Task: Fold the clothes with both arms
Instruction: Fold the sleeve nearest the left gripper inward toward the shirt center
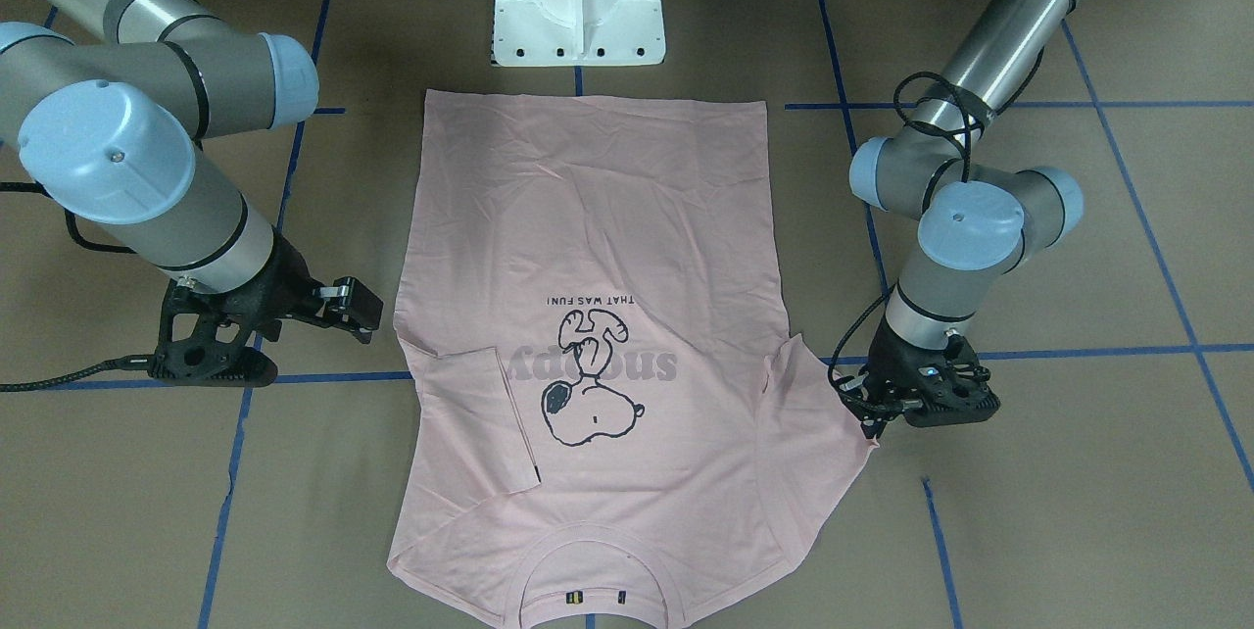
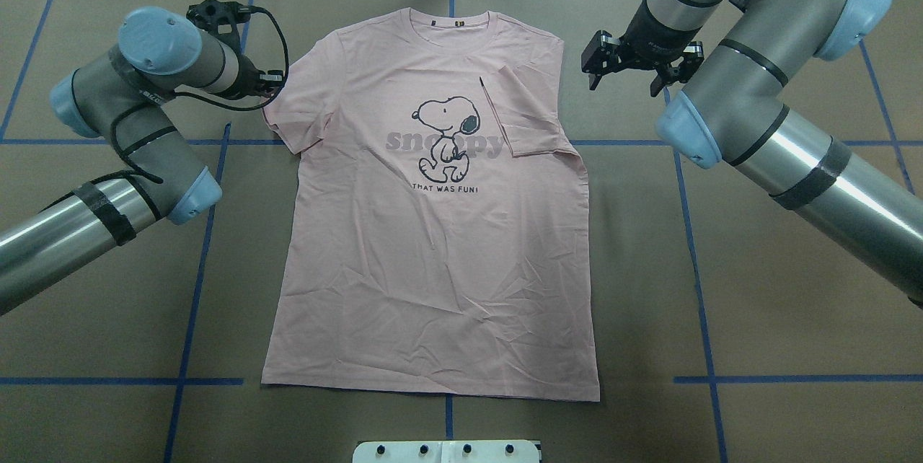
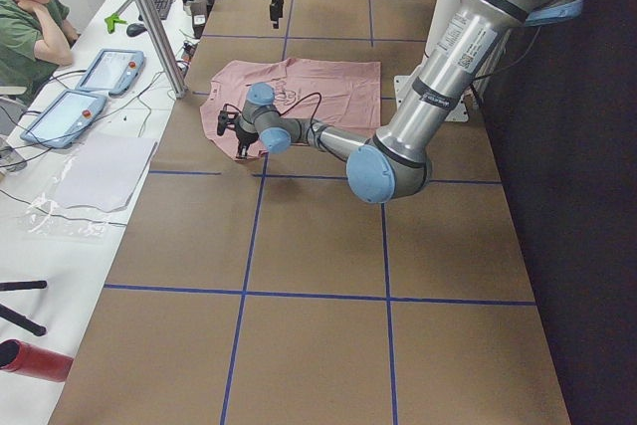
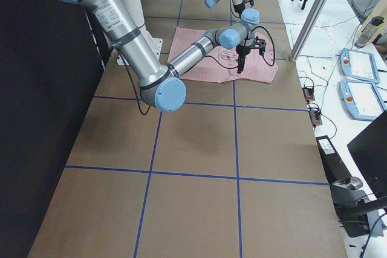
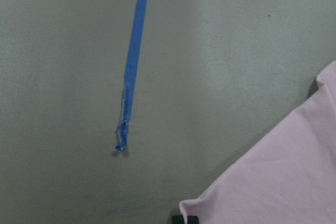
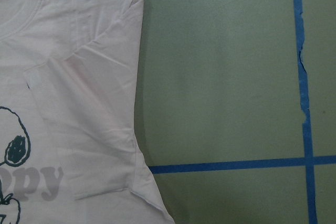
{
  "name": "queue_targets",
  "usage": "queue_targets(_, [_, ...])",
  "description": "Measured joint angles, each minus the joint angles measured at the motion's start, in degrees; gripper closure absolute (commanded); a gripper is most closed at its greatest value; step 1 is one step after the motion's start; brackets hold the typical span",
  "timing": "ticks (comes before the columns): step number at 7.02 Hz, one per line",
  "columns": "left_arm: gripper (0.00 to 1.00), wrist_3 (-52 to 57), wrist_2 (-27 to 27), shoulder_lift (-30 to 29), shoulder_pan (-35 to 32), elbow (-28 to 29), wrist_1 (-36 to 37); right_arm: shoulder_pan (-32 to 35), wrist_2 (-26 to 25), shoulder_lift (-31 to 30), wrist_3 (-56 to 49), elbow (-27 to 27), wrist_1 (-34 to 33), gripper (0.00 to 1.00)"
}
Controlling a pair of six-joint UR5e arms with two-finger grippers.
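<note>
The pale pink T-shirt (image 2: 433, 254) lies flat and face up, Snoopy print showing, collar at the far edge (image 1: 607, 217). Its sleeve on my right side (image 2: 526, 117) is folded inward onto the front. The other sleeve (image 2: 296, 109) lies spread out. My left gripper (image 2: 274, 84) is low at that sleeve's outer edge (image 1: 870, 423); in the left wrist view its tip (image 5: 185, 219) meets the cloth corner (image 5: 283, 182) and looks shut on it. My right gripper (image 2: 624, 70) is open and empty, raised beside the folded sleeve (image 1: 348, 311).
The white pedestal (image 1: 578, 2) stands just behind the shirt's hem. Blue tape lines (image 2: 195, 247) cross the brown table cover. In the exterior left view an operator (image 3: 20, 17) sits at a side bench with tablets (image 3: 109, 67).
</note>
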Motion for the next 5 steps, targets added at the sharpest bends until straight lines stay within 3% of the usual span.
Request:
queue_targets(3, [1.0, -5.8, -2.4, -8.2, 0.2, -3.1, 11.3, 0.0, 0.0, -0.1, -0.1, 0.0, 0.1, 0.0])
queue_targets(5, [1.0, -13.0, -2.6, -15.8, 2.0, 2.9, 11.7, 0.1, 0.0, -0.3, 0.0, 0.0, 0.2, 0.0])
